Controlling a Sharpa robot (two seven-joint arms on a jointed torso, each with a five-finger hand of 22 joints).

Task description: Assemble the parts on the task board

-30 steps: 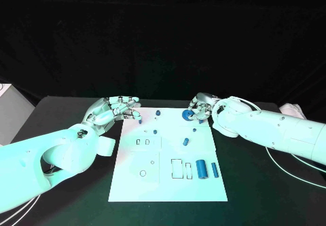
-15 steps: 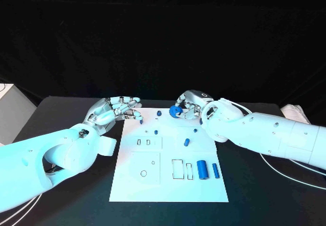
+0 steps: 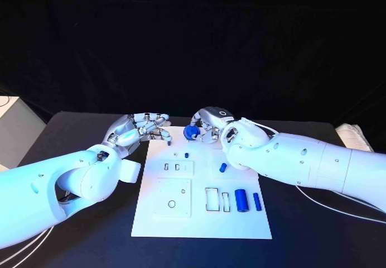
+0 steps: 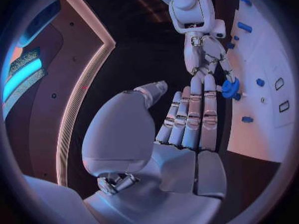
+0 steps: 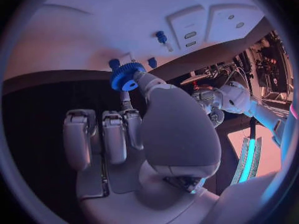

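Fingers point(image 5: 138, 79) of the right hand point(image 3: 211, 124) pinch a small blue gear point(image 3: 191, 132) by its toothed rim, above the far edge of the task board point(image 3: 201, 223). It looks light, stiff plastic (teeth give purchase, so rim grip suits). Left hand point(image 3: 138, 129) hovers just beside, spread, holding nothing.

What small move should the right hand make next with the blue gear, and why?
Probably lower it onto a peg. The right hand holds the blue gear above the task board's far edge, where small blue pegs stand; the left hand waits open nearby.
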